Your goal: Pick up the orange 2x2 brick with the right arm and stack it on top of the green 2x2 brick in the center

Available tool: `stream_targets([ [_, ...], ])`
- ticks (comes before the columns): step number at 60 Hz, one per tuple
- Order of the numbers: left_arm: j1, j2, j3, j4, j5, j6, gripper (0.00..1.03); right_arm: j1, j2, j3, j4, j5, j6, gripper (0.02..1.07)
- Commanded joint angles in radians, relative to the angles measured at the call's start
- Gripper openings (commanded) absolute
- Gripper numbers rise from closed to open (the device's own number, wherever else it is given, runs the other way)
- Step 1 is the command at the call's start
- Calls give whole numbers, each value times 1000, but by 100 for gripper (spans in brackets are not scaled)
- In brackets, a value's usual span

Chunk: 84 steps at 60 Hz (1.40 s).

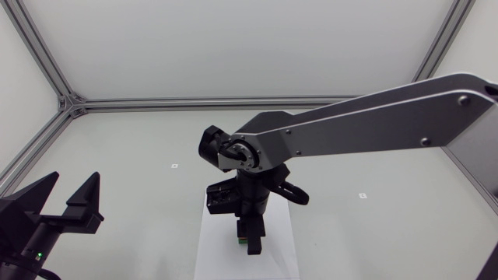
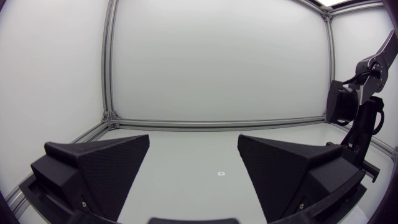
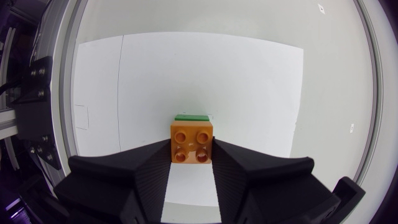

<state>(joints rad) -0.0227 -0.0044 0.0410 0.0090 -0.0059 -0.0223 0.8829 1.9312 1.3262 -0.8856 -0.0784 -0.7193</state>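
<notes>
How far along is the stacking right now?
Done: the right gripper is shut on the orange brick. In hand: it holds it right over the green brick, whose edge shows just beyond; whether it is seated I cannot tell. To do: press home if needed, release, withdraw.

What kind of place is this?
Probably a robot lab test booth: a metal frame with white walls around a white table, two robot arms, and an orange brick by a green brick.
</notes>
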Motion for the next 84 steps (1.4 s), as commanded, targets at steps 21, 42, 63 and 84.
stream_targets([
  [21, 3, -8, -41, -15, 4, 13, 99, 11, 38, -30, 14, 3, -6, 8],
  [42, 3, -8, -41, -15, 4, 13, 99, 18, 71, -28, 10, 12, 23, 8],
  [63, 3, -8, -41, -14, 4, 13, 99, -21, 72, -58, 48, -20, 34, 8],
  [84, 3, -8, -41, -15, 4, 13, 99, 5, 112, -68, 51, 65, 84, 8],
])
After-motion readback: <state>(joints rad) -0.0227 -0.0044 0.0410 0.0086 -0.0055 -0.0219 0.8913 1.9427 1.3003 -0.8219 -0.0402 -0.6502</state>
